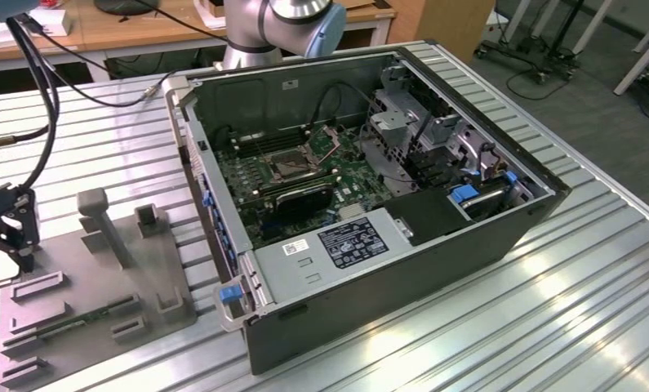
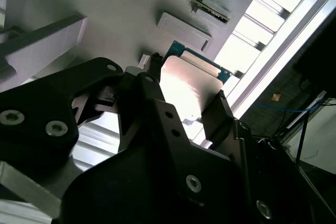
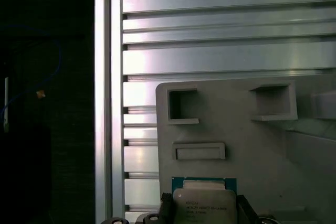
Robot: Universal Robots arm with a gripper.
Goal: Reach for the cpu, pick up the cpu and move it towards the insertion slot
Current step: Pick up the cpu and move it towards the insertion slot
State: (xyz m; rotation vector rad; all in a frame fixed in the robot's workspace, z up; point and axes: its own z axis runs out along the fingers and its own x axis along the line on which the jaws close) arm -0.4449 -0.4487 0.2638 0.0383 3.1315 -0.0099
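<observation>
Slatted metal table [image 1: 585, 327] spans the exterior view. At centre frame, the open computer case [image 1: 411, 269], side panel off, board exposed. At lower left, just beside the case, a grey tray [image 1: 85, 278] with raised blocks and recesses. At top centre, the arm [image 1: 286, 20]. At the far left edge, the gripper [image 1: 17, 241], above the tray's outer side. Inside the case, the insertion slot [image 1: 285, 167]: silver frame, dark centre. In both wrist views the cpu [image 2: 191, 93] [image 3: 205, 208] sits between the dark fingers [image 2: 218, 111], clamped on two opposite edges, tray behind it. The cpu is well apart from the slot.
</observation>
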